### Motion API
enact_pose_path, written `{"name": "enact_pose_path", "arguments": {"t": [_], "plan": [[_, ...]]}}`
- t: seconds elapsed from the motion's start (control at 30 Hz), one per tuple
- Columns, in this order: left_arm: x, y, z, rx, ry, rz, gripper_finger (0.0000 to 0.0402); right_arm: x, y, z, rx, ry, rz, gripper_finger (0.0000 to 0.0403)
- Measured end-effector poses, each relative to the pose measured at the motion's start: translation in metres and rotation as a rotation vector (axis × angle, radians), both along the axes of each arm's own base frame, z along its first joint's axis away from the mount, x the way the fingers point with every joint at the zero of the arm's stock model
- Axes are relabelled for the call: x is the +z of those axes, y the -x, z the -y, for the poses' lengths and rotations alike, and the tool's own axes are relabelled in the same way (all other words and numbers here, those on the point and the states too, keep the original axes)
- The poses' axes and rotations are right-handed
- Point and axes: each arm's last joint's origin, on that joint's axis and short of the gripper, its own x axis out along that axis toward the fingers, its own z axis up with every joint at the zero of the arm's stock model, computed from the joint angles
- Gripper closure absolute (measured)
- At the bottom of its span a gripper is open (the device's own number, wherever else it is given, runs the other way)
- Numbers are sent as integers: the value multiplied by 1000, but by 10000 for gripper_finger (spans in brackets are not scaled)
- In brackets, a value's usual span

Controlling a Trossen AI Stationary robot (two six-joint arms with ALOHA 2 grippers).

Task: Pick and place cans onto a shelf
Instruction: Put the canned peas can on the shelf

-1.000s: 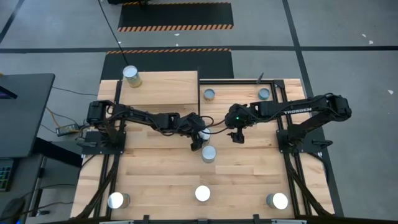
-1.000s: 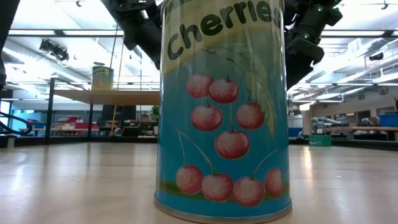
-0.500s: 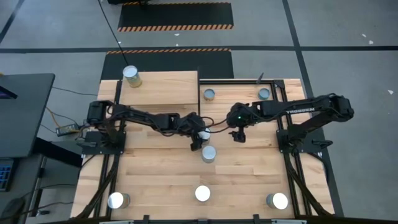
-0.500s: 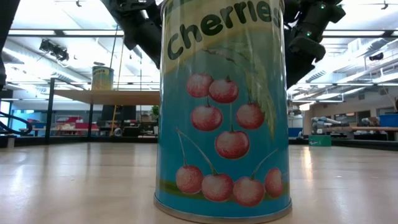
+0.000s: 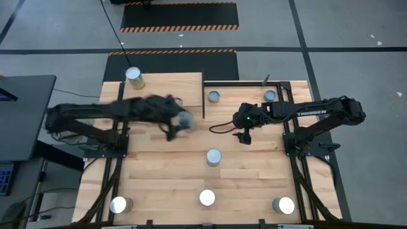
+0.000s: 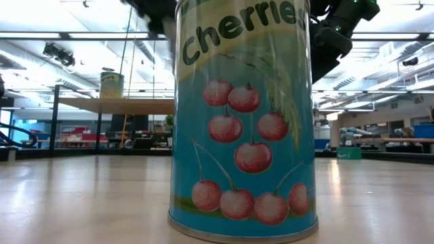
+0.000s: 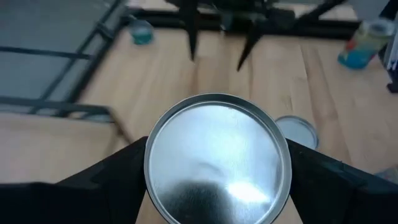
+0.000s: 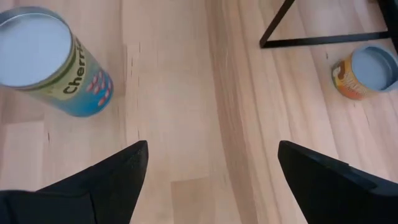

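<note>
My left gripper (image 5: 181,124) is shut on a can (image 7: 217,158) with a shiny silver top, held in the air by the shelf's right end. The shelf (image 5: 165,89) is a light wooden board at the table's far left. One can (image 5: 134,77) stands upright on its far left corner. My right gripper (image 5: 244,138) hangs open over the table's middle right with nothing between its fingers. Other cans stand on the tabletop, one of them (image 5: 213,158) at the centre. My left gripper pinches the can between its two fingers, one finger (image 7: 118,180) on each side of the round wall just under the top rim (image 7: 149,177). The fingers come slanting down from the table's left. The can sits upright, lifted clear of the table.
Two cans (image 5: 214,97) (image 5: 271,95) stand near the far edge right of the shelf, and three (image 5: 120,205) (image 5: 207,198) (image 5: 284,205) along the near edge. The near-middle one, a "Cherries" can (image 6: 241,122), fills the low view. A black shelf leg (image 8: 311,38) stands before my right gripper.
My left gripper has risen and drawn back toward the table's left and far side, toward the shelf. It carries the can, which stood beside the centre can and is now lifted clear. The centre can stays where it was.
</note>
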Motion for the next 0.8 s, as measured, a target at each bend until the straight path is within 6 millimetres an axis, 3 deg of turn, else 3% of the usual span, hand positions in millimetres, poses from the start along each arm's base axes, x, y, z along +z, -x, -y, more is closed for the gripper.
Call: {"name": "enact_pose_path", "arguments": {"t": [0.13, 0.27, 0.6, 0.8], "plan": [[24, 54, -6, 75, -49, 2, 77, 2, -3, 0, 0, 3, 31, 35], [28, 93, -17, 295, -151, -77, 77, 4, -6, 1, 4, 10, 70, 35], [13, 110, -44, 619, -121, -261, 76, 6, -8, 1, -1, 9, 96, 35], [12, 117, -55, 785, -50, -227, 75, 5, -8, 1, -1, 9, 95, 35]]}}
